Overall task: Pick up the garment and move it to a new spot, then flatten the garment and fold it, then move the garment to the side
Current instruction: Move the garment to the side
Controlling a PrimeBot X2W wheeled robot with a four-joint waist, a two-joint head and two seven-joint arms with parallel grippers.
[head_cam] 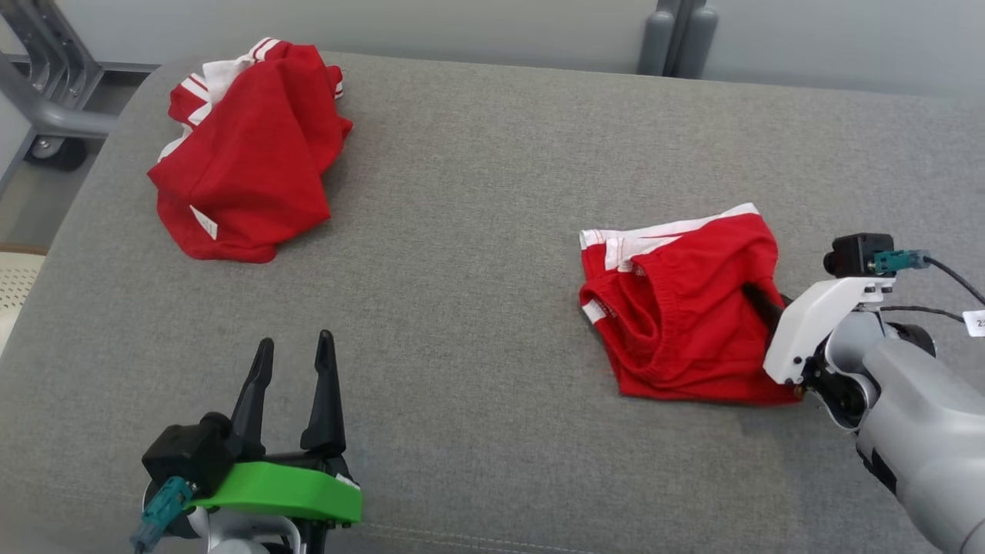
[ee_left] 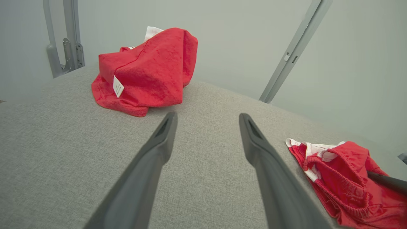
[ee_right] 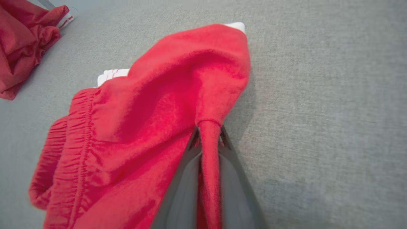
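Red shorts with white side stripes (head_cam: 681,308) lie folded on the grey cushioned surface (head_cam: 477,231) at the right. My right gripper (head_cam: 762,304) is shut on a fold of their right edge; in the right wrist view the red cloth (ee_right: 178,105) is pinched between the dark fingers (ee_right: 227,149) and bulges up ahead of them. The shorts (ee_left: 343,178) also show in the left wrist view at the lower right. My left gripper (head_cam: 296,358) hovers open over bare surface at the lower left, nothing between its fingers (ee_left: 159,140).
A second red garment with white trim (head_cam: 246,146) sits crumpled at the far left (ee_left: 146,73) (ee_right: 22,41). Grey metal frame posts (head_cam: 677,38) stand behind the surface. A caster wheel (head_cam: 54,150) and frame lie off the left edge.
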